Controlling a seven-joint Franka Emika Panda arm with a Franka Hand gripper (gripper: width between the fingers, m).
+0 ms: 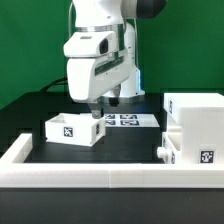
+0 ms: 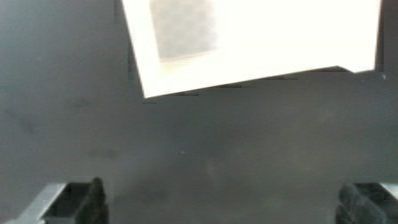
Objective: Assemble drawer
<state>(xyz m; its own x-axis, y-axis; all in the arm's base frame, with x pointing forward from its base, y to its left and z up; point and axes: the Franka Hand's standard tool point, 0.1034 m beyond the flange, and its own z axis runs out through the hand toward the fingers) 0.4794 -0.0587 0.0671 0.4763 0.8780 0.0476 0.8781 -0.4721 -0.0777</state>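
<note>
A small white open-topped tray point(image 1: 74, 129) with a black-and-white tag on its side sits on the black table at the exterior view's left. My gripper point(image 1: 100, 108) hangs just above and beside its right rear corner, fingers spread wide with nothing between them. In the wrist view the tray point(image 2: 205, 45) lies ahead of the fingertips point(image 2: 80, 203), apart from them. The tall white housing point(image 1: 201, 125) stands at the exterior view's right, with a second white part bearing tags point(image 1: 176, 146) against its left side.
The marker board point(image 1: 125, 120) lies flat behind the gripper. A low white rail point(image 1: 100, 172) edges the table's front and left side. Bare black table point(image 1: 130, 145) lies between the tray and the housing.
</note>
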